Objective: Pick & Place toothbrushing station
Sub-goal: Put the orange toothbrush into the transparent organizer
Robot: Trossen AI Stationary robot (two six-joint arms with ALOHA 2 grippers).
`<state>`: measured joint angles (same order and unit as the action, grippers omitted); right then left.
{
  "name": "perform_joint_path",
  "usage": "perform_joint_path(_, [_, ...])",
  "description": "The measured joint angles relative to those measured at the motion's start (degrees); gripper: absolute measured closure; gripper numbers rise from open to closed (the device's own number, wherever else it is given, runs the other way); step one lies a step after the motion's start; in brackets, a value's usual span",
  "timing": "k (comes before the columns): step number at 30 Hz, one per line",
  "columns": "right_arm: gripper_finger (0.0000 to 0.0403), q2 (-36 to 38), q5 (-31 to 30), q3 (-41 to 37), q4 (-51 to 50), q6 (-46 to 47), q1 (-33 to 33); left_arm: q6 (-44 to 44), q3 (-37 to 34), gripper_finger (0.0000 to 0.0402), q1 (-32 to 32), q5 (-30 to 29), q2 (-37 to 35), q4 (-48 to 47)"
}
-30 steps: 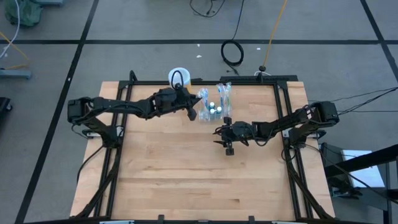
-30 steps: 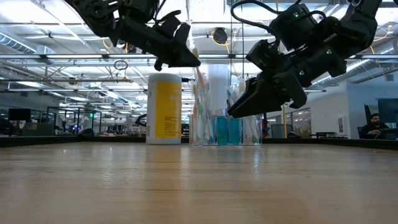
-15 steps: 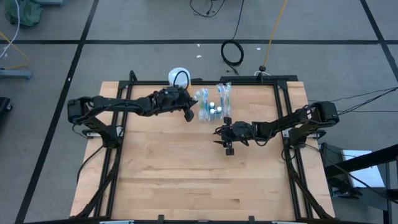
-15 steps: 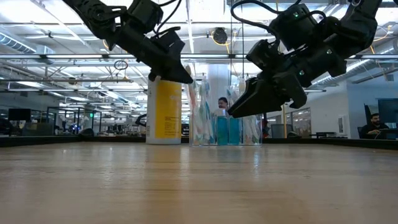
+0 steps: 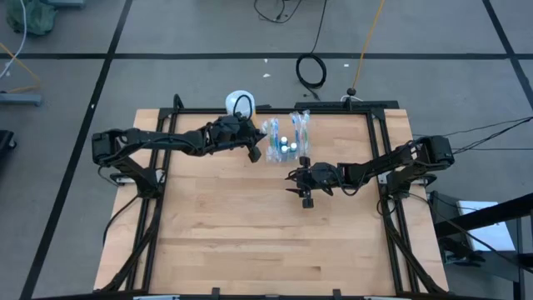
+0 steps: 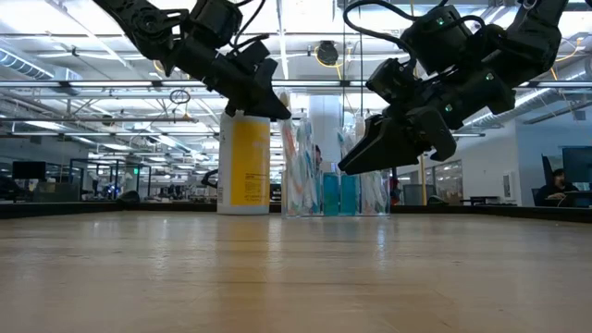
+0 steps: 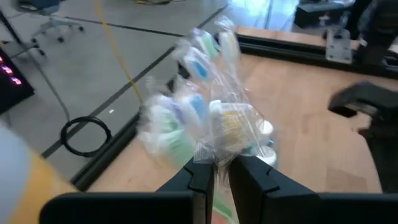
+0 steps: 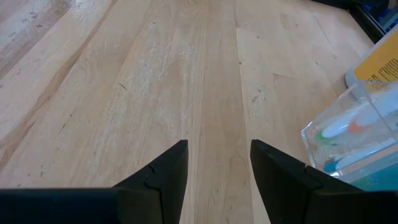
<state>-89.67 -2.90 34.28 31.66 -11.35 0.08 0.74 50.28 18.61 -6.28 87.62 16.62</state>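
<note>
The toothbrushing station [image 5: 287, 140] is standing at the worktop's [image 5: 250, 233] far edge — the left hand [image 5: 255, 153], fingers nearly together, is hovering just beside it, nearer than the right hand [image 5: 305, 197], fingers apart.

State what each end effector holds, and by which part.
Only the left one holds anything: the left end effector is nearly shut on a packaged toothbrush beside the toothbrushing station; the right end effector hangs open above the table.
</note>
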Motion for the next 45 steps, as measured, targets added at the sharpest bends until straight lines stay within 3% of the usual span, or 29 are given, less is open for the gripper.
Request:
perform_joint_path(16, [0.0234, 0.00, 0.01, 0.00, 0.24, -0.01, -0.01, 0.83, 0.04, 0.0356, -0.11, 0.76, 6.68, 6.14])
perform_joint_path(27, [0.0234, 0.00, 0.00, 0.00, 0.40, -1.06, -0.01, 0.26, 0.02, 0.0251, -0.13, -0.16, 6.68, 7.08])
perform_joint_path(35, [0.0234, 3.53, -0.67, 0.00, 0.44, -1.33, 0.01, 0.72, 0.00, 0.0227, -1.70, -0.32, 6.68, -0.74])
perform_joint_path(41, [0.0234, 9.81, -11.72, 0.05, -1.89, -1.53, 0.01, 3.02, 0.00, 0.0227, -3.03, -2.44, 5.94, -3.82])
perform_joint_path(45, [0.0234, 12.83, -23.41, -0.30, -1.83, -2.56, 0.01, 4.14, -0.04, 0.0227, -3.76, -4.04, 3.70, -3.35])
